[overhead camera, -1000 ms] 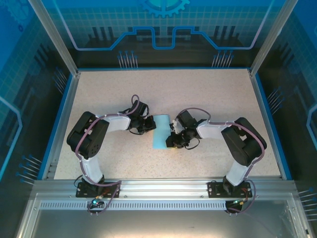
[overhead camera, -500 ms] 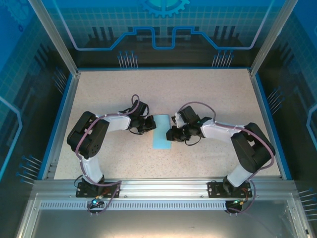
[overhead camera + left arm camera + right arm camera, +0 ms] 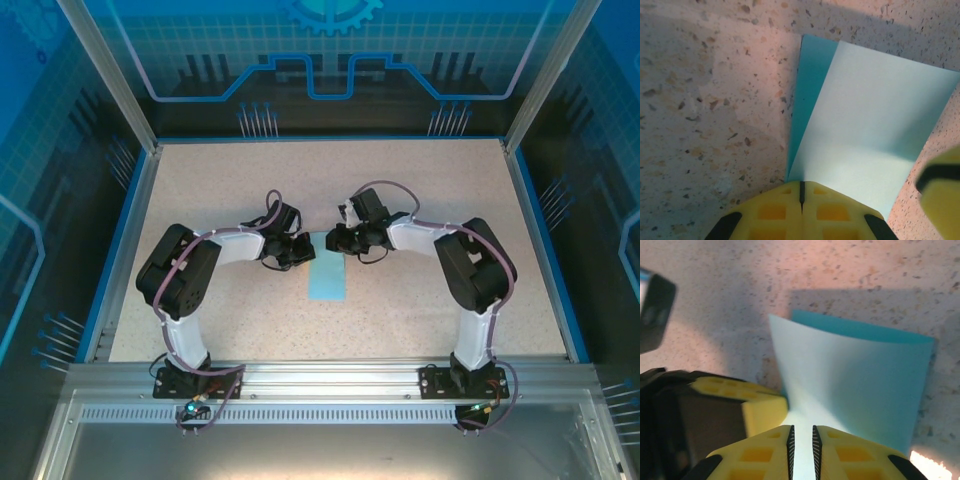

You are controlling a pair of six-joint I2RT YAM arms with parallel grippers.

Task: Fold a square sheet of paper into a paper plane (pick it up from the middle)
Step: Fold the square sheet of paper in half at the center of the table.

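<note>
Two hands meet at the far end of the square sheet of paper [image 3: 327,278], which lies folded in half at worktop [image 3: 420,190] centre. The left hand [image 3: 801,192] is clamped on its corner and the right hand [image 3: 802,432] reaches for what looks like the top layer, prob. to pin & lift for the next crease. Both arms reach inward, elbows out, wrists low.

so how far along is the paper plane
Early. Done: the sheet lies folded in half on the table, a strip of the lower layer showing. In hand: the left end effector pinches its far edge as the right end effector reaches in, the top layer bowed up. To do: no pointed nose or wings yet.
</note>
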